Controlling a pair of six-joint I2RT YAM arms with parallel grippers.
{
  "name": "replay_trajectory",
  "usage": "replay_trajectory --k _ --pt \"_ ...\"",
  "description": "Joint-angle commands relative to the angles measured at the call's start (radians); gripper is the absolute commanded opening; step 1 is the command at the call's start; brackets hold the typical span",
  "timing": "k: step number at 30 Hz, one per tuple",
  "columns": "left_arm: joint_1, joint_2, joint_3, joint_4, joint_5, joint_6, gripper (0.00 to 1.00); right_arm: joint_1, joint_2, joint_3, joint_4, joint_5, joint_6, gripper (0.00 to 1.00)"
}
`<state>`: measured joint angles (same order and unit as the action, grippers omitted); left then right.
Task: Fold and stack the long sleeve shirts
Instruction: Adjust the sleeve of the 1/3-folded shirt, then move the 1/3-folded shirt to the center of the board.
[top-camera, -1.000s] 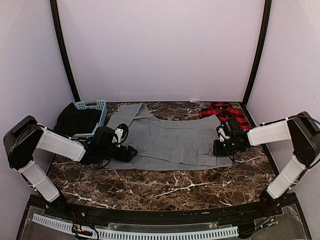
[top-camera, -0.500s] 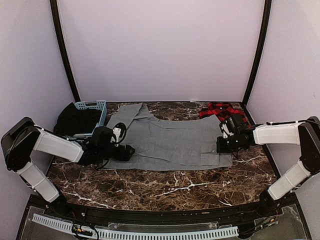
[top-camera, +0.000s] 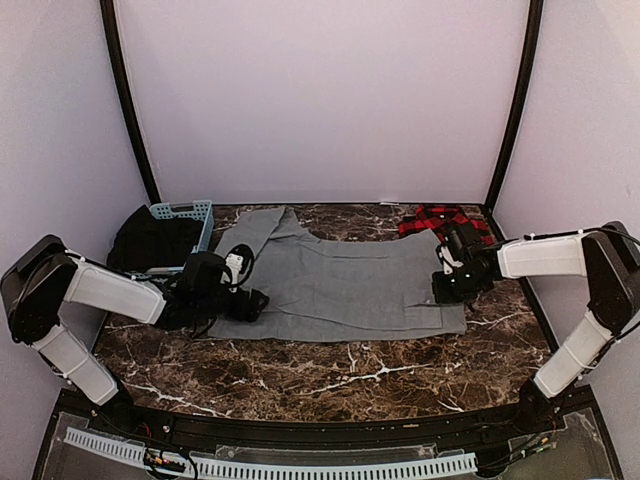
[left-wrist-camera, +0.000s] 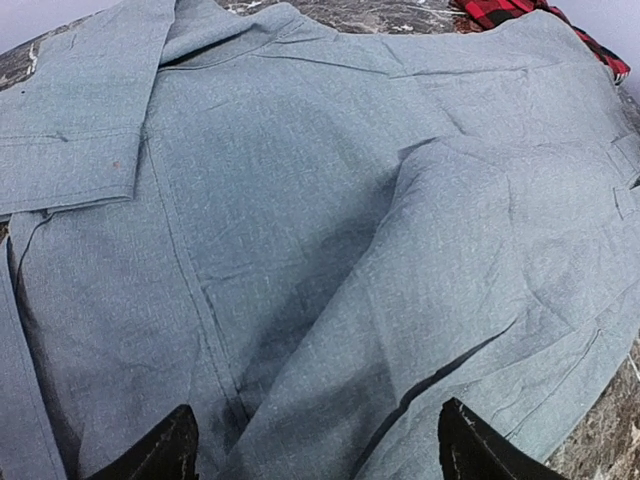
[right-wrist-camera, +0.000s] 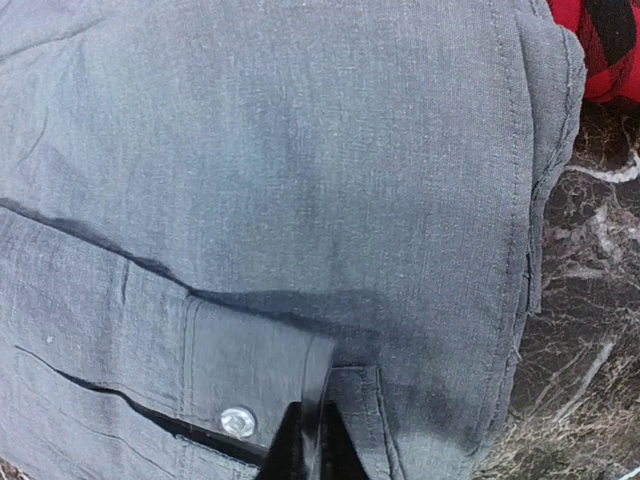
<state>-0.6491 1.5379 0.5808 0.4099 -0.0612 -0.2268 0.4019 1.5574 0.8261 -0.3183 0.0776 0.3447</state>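
Right pincer (right-wrist-camera: 308, 446) farther back, tight on grey shirt (top-camera: 340, 285)

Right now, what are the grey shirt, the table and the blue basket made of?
Grey shirt: matte woven cloth, perhaps cotton; fine weave and stitched hems show. Table: smooth brown stone like marble, white veins, though possibly a printed surface. Blue basket: probably plastic, judging by its slotted wall.

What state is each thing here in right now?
Grey shirt, spread flat, a sleeve folded over it.
Plaid shirt, crumpled, far right corner.
Blue basket, dark cloth heaped in it.
Left tool, open, low over the grey shirt.
Right tool, shut, at the grey shirt's cuff.
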Motion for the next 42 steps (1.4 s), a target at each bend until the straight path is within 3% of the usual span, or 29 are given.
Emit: replay_trajectory --k 1,4,7,11,15,20,34,42 --pt "-0.004 0.050 0.037 -0.065 -0.064 0.019 0.81 -0.006 0.019 0.037 -0.007 0.028 -0.028 0.15" --pt "-0.003 0.085 0.056 -0.107 -0.122 0.010 0.81 0.004 -0.025 0.037 0.000 0.037 -0.032 0.30" --pt "-0.006 0.117 0.073 -0.157 -0.155 -0.004 0.81 0.037 -0.075 0.024 0.027 0.034 -0.035 0.36" --pt "-0.014 0.140 0.086 -0.200 -0.169 -0.022 0.80 0.087 -0.092 -0.022 0.128 -0.043 -0.032 0.34" --pt "-0.023 0.161 0.092 -0.253 -0.164 -0.029 0.80 0.105 -0.012 -0.060 0.218 -0.112 -0.012 0.30" --pt "-0.043 0.156 0.091 -0.276 -0.142 -0.037 0.80 0.116 0.041 -0.108 0.232 -0.096 0.031 0.28" --pt "-0.119 0.071 0.008 -0.442 -0.016 -0.306 0.79 0.180 -0.116 -0.270 0.031 0.022 0.299 0.30" --pt "-0.304 -0.022 -0.079 -0.573 -0.076 -0.491 0.78 0.282 -0.266 -0.292 -0.167 0.145 0.405 0.31"
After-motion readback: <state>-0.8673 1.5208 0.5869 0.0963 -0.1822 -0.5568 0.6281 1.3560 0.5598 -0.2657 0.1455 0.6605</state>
